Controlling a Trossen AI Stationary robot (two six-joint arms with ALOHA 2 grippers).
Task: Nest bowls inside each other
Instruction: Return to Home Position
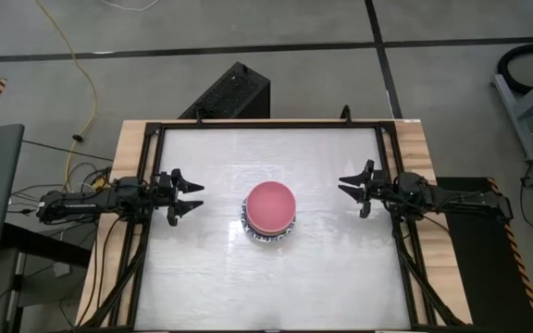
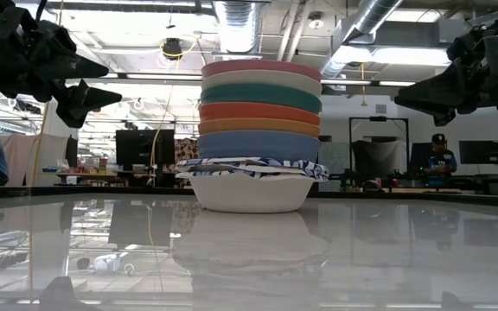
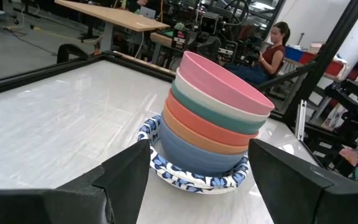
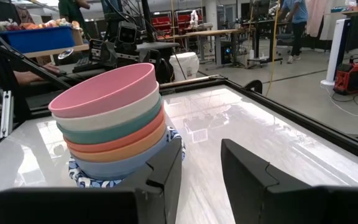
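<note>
The bowls stand nested in one stack [image 1: 270,211] at the table's middle. A pink bowl [image 3: 229,84] is on top, and below it come cream, dark green, red, orange and blue ones. White bowls with blue patterned rims [image 2: 253,168] are at the bottom, and the lowest rests by its base on the table. My left gripper [image 1: 195,196] hovers open to the left of the stack, pointing level at it. My right gripper [image 1: 348,190] hovers open to the right, also level. Neither touches anything.
A black rail frame [image 1: 155,129] borders the white tabletop [image 1: 276,287]. A dark box [image 1: 229,92] sits beyond the far edge. People sit and stand at benches in the room behind [image 3: 272,53]. Bare tabletop lies all round the stack.
</note>
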